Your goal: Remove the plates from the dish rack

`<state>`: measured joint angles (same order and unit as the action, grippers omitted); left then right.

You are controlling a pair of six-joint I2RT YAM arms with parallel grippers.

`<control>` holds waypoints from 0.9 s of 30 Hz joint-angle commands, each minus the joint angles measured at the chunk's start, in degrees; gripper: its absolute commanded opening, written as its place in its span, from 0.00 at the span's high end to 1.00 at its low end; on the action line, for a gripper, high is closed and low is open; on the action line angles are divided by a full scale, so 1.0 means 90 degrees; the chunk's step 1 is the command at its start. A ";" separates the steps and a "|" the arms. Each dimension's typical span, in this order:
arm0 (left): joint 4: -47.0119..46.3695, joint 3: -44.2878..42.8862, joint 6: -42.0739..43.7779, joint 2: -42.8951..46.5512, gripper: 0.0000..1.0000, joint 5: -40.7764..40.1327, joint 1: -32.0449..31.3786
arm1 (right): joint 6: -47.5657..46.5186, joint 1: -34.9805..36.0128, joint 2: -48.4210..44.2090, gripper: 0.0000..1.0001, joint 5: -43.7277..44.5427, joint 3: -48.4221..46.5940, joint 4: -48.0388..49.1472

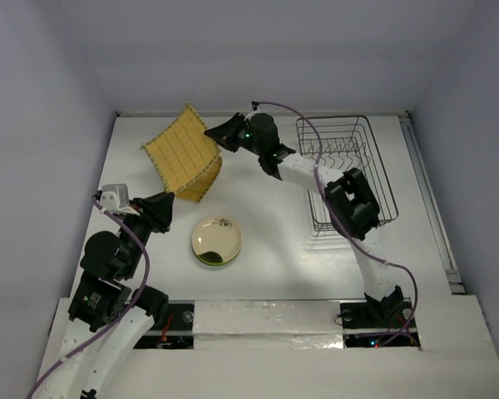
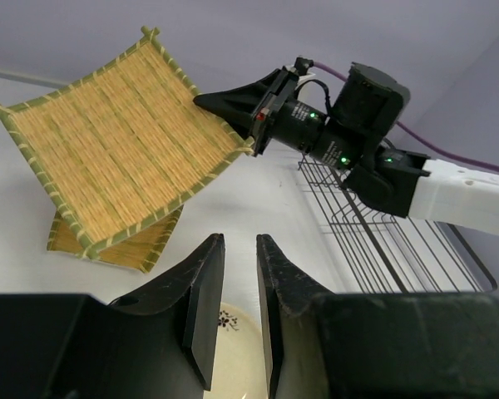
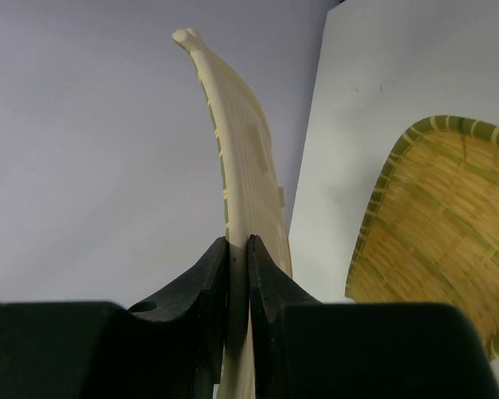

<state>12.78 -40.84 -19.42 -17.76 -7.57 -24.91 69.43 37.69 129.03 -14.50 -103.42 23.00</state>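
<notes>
My right gripper (image 1: 219, 133) is shut on the edge of the large square woven straw-yellow tray plate (image 1: 180, 150) and holds it tilted above the table at the back left. In the right wrist view the tray (image 3: 237, 141) runs edge-on between the closed jaws of that gripper (image 3: 239, 245). The smaller woven tray plate (image 1: 203, 184) lies on the table under it. A cream plate with a dark mark (image 1: 216, 238) sits on a lime-green plate (image 1: 208, 259). My left gripper (image 1: 168, 209) is open and empty, just left of them. The wire dish rack (image 1: 346, 170) holds no plates. No teal plate shows.
The rack stands at the back right, under the right arm's elbow (image 1: 349, 204). White walls close the table at the back and sides. In the left wrist view the held tray (image 2: 116, 141) hangs over the lower tray (image 2: 116, 245), with the right gripper (image 2: 233, 104) at its right corner.
</notes>
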 commanded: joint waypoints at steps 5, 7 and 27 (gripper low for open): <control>-0.0209 0.0036 0.0019 -0.0126 0.80 0.0089 0.0043 | 0.0597 -0.0028 0.0380 1.00 0.0283 -0.0668 0.0618; -0.0218 0.0036 0.0019 -0.0126 0.80 0.0099 0.0043 | 0.0470 -0.0028 0.0321 1.00 0.0351 -0.0454 0.0550; -0.0228 0.0046 0.0019 -0.0117 0.80 0.0158 0.0043 | -0.0165 -0.0028 0.0302 0.37 0.0146 0.0348 -0.0603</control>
<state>12.95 -40.84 -19.42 -18.44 -6.87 -24.91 69.89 37.50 134.61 -13.30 -101.14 17.12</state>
